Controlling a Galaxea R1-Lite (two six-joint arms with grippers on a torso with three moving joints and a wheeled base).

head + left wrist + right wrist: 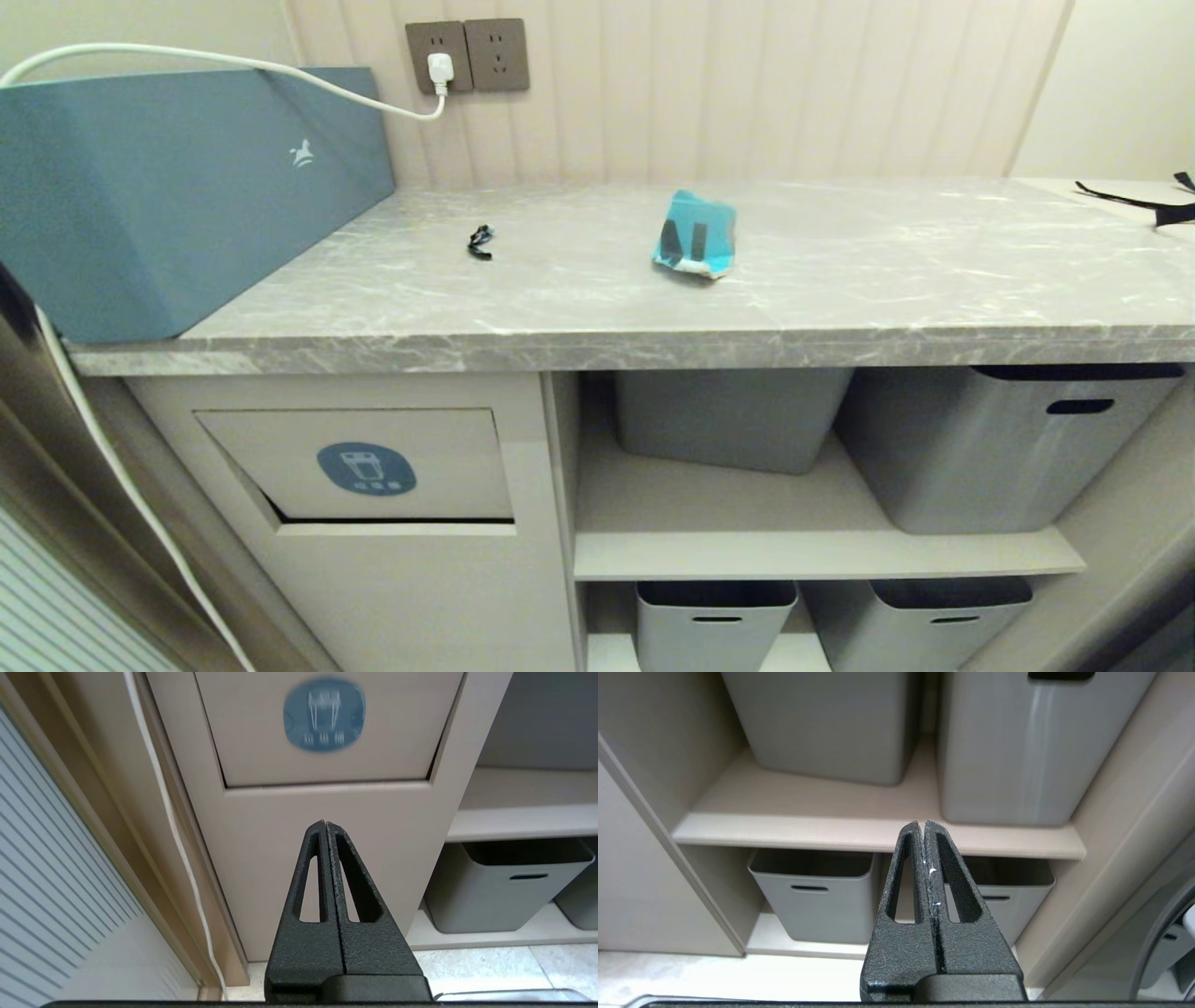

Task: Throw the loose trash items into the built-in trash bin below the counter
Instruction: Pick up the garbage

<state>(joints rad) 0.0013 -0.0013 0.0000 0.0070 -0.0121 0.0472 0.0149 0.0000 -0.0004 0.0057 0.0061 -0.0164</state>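
One turquoise scrap [695, 233] on the counter [597, 350], both our grippers down low the left one empty, the right one seemingly holding something thin.

The scrap with dark markings lies near the counter's middle, a small black bit [480, 241] off to its left and the blue box [177, 196] at the far left end. The bin flap [359, 464] sits below the counter on the left, next to shelves of grey tubs [1008, 448]. Our left gripper [324, 823] faces the panel under the flap, jaws pressed together; our right gripper [923, 823] faces the tubs, jaws nearly together.
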